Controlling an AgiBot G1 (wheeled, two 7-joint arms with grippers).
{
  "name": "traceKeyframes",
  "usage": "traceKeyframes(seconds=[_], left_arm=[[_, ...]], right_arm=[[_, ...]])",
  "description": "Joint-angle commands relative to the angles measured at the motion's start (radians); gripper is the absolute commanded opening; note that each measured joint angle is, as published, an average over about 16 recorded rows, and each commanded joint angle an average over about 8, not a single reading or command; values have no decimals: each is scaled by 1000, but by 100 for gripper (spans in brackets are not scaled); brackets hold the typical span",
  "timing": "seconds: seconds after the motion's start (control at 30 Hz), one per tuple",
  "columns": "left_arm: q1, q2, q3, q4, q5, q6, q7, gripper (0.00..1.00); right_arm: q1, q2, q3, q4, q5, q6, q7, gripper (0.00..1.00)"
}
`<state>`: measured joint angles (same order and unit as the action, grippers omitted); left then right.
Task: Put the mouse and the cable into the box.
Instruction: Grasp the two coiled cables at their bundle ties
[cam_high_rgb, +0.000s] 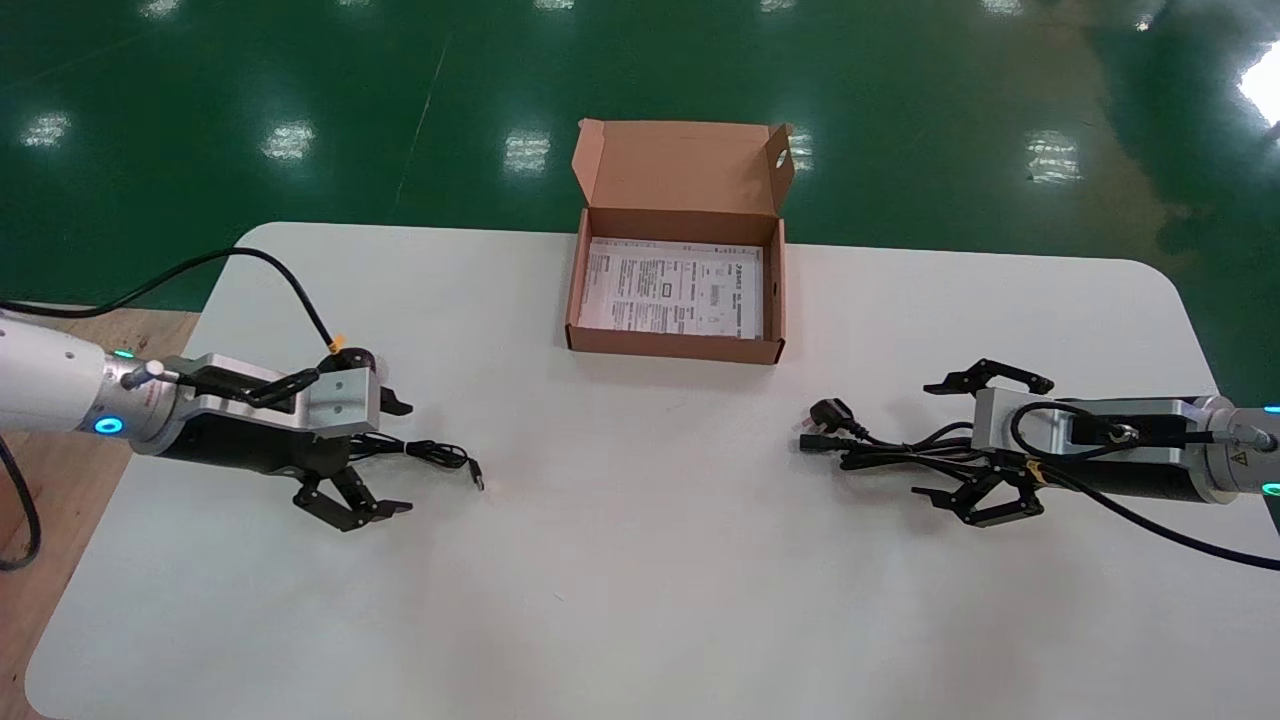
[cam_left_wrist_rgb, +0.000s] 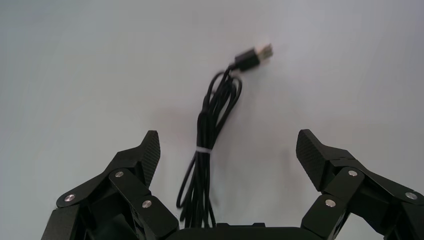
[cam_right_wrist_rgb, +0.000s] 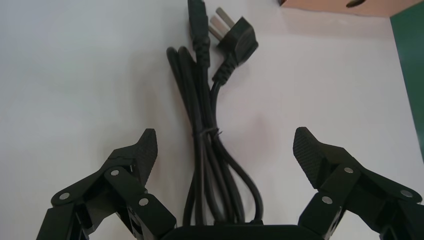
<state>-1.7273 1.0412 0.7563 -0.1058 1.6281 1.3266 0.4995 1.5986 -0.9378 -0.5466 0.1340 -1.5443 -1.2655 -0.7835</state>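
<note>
A black power cable (cam_high_rgb: 885, 452), tied in a bundle, lies on the white table at the right, its plug (cam_high_rgb: 828, 414) pointing toward the middle. My right gripper (cam_high_rgb: 930, 440) stands open just above it, one finger on each side; the right wrist view shows the cable (cam_right_wrist_rgb: 205, 135) running between the spread fingers of that gripper (cam_right_wrist_rgb: 225, 141). At the left, a thin tied cord with a USB plug (cam_high_rgb: 476, 472) lies between the fingers of my open left gripper (cam_high_rgb: 400, 458). In the left wrist view the cord (cam_left_wrist_rgb: 209, 145) passes under the gripper (cam_left_wrist_rgb: 228, 145). The mouse body shows partly behind the left gripper.
An open brown cardboard box (cam_high_rgb: 675, 346) stands at the table's far middle, lid up, with a printed sheet (cam_high_rgb: 672, 290) flat inside. A corner of the box (cam_right_wrist_rgb: 350, 5) shows past the plug in the right wrist view. Green floor lies beyond the table's far edge.
</note>
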Motion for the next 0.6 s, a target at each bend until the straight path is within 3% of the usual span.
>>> traceKeyframes(seconds=[0.03,0.27,0.3,0.53,0.6], left_arm=[[-1,3,0,26,1,-12,20,100],[2,-1,-1,70,1,-55,61,100],[3,-1,-1,74,2,-59,65,93],[4,-1,-2,81,2,-71,70,6],[4,-1,-2,79,1,-69,69,0]], right_arm=[[6,-12,-2,-19,-3,9,-10,100],[14,-44,-6,-54,-11,48,-45,97],[15,-46,-5,-58,-11,53,-48,87],[15,-52,-5,-65,-10,63,-54,2],[14,-51,-4,-63,-9,62,-53,0]])
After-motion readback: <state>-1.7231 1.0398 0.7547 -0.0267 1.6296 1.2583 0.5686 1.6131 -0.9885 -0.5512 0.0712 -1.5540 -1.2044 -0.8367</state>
